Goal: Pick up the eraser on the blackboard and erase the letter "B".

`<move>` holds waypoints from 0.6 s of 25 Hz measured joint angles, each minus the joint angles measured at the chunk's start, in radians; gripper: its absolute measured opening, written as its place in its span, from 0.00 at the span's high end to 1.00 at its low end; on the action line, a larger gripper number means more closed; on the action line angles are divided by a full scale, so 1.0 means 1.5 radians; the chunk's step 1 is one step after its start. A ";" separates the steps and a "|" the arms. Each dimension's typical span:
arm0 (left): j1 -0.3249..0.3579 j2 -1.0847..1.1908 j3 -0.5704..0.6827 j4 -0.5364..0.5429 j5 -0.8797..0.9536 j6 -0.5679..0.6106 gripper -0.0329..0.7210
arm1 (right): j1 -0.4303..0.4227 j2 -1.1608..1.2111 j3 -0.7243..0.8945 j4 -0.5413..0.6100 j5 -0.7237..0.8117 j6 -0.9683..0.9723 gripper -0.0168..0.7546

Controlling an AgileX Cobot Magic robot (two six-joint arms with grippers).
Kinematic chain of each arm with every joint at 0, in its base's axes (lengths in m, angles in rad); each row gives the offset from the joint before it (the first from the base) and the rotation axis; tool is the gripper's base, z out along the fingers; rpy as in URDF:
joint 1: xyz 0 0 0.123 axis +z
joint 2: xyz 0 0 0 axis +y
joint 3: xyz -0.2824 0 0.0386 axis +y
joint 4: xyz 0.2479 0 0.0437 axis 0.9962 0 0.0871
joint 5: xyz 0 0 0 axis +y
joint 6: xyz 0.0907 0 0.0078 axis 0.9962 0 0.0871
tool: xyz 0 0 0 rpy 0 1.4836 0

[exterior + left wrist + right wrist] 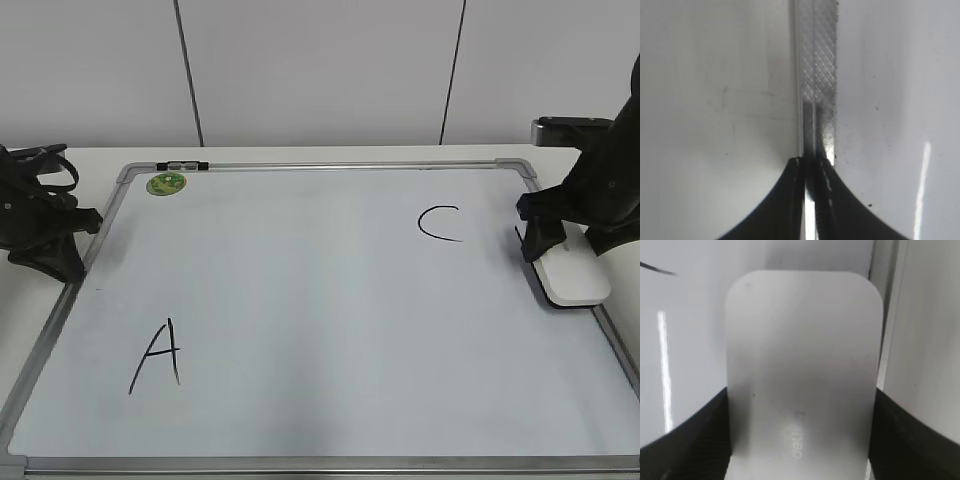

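**K:** Right gripper (800,440) status?

**M:** Fingers (685,440) sat tight against both long sides of the eraser (800,365), closed on it across its width. In the exterior view it (572,278) was held just above the whiteboard (320,300), at the right edge by the frame, just right of the "C" (440,222).

**K:** Left gripper (812,162)?

**M:** Fingers pressed together, nothing between them. Parked over the board's left frame rail (817,75), well apart from the work.

**K:** And the "B"?

**M:** Not visible in any view. Only the "A" (158,355) near left and the "C" far right showed. Green magnet (166,183) at the far left corner. The patch between the letters looked blank, so the erase seems done.

**K:** Handling notes on the eraser?

**M:** Judged light, rigid plastic shell, smooth and probably a bit slippery. Side grip across the narrow width near the middle was the right hold. Keeps the underside flat for wiping.
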 joint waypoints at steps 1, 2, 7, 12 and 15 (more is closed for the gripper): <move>0.000 0.000 0.000 0.000 0.000 0.000 0.94 | 0.000 0.002 0.000 0.000 -0.004 0.001 0.26; 0.000 0.000 0.000 0.000 0.000 0.000 0.94 | 0.000 0.004 0.000 0.000 -0.010 0.003 0.26; 0.000 0.000 0.000 0.000 0.000 0.000 0.94 | 0.000 0.021 0.000 0.003 -0.021 0.007 0.26; 0.000 0.000 0.000 0.000 0.000 0.000 0.94 | 0.000 0.038 0.000 0.003 -0.030 0.023 0.26; 0.000 0.000 0.000 0.000 0.000 0.000 0.94 | 0.000 0.038 0.000 0.003 -0.031 0.026 0.26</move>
